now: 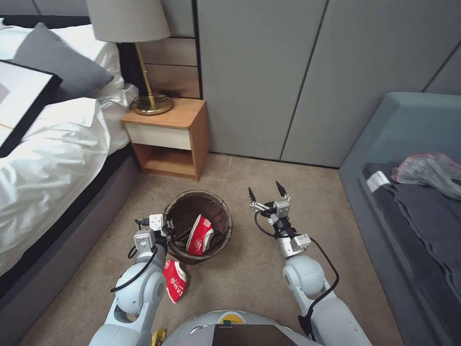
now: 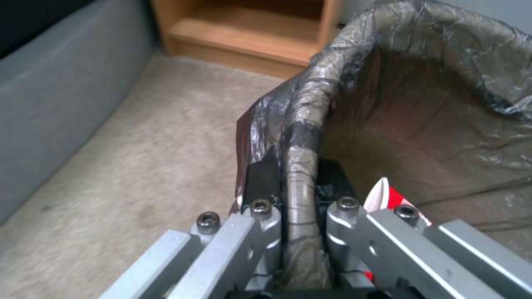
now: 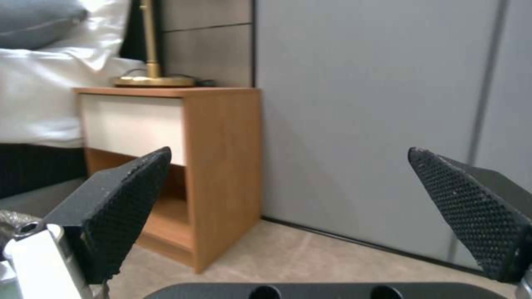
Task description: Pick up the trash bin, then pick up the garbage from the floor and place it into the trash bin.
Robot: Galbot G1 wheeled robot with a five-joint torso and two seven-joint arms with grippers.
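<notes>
Trash bin [image 1: 198, 226] rim is pinched by left pincer [image 2: 299, 182]; wrapper [image 1: 175, 280] lies nearer it than spread right pincer [image 1: 267, 191]

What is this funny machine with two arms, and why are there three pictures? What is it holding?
It is a robot on wheels with two arms. The big picture comes from a camera on its head, looking down at the carpet floor. The other two come from little cameras on its wrists.

The left gripper is pinching the rim of the trash bin, the round one with a dark bag inside. A red-and-white crushed cup already lies in the bin. Another red-and-white wrapper lies on the floor beside the left arm.

The right gripper is open and holds nothing; it hangs in the air next to the bin. Behind are a wooden nightstand and a bed.
</notes>
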